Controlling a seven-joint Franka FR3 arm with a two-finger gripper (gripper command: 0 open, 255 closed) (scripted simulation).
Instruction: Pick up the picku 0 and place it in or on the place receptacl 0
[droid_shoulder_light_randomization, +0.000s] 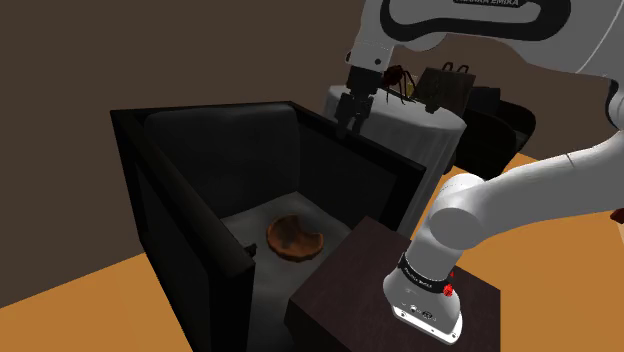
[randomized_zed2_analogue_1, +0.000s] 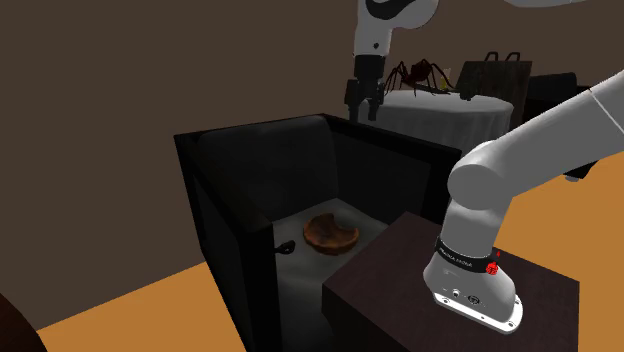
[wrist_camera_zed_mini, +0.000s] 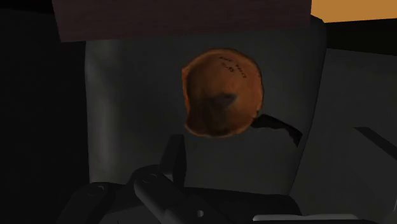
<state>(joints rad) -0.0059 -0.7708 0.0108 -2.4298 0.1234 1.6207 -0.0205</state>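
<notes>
1. One step is in hand, by my reading: the approach to the pick. Your tool (droid_shoulder_light_randomization: 352, 115) hangs in the upper middle of the shoulder view, above the far corner of the black armchair (droid_shoulder_light_randomization: 180, 215). It is well apart from what lies on the seat.
2. You cannot tell from these views whether the tool is wide or narrow. Nothing is plainly held in it.
3. I take the task's thing to be the brown bowl (droid_shoulder_light_randomization: 295, 238). It lies on the chair's grey seat, low in the middle of the shoulder view. The hand camera looks down on it.
4. A small dark thing (randomized_zed2_analogue_1: 283, 247) lies on the seat just beside the bowl. It is too small to name.
5. The next move calls for a descent between the chair's walls. Line the tool up on the bowl's rim rather than its hollow, and keep clear of the backrest.
6. Behind the chair, in the upper right of the shoulder view, a white-draped round counter (droid_shoulder_light_randomization: 425, 135) carries a spider figure (randomized_zed2_analogue_1: 420, 75). It may be the placing spot, but that is only a guess.
7. For writing, the white arm (droid_shoulder_light_randomization: 480, 215) shows maker's lettering at the shoulder view's top edge, cut off and ending in "EMIKA". The band above its base carries print too small to read. The bowl bears small dark marks that look like lettering; the chair bears none.
</notes>
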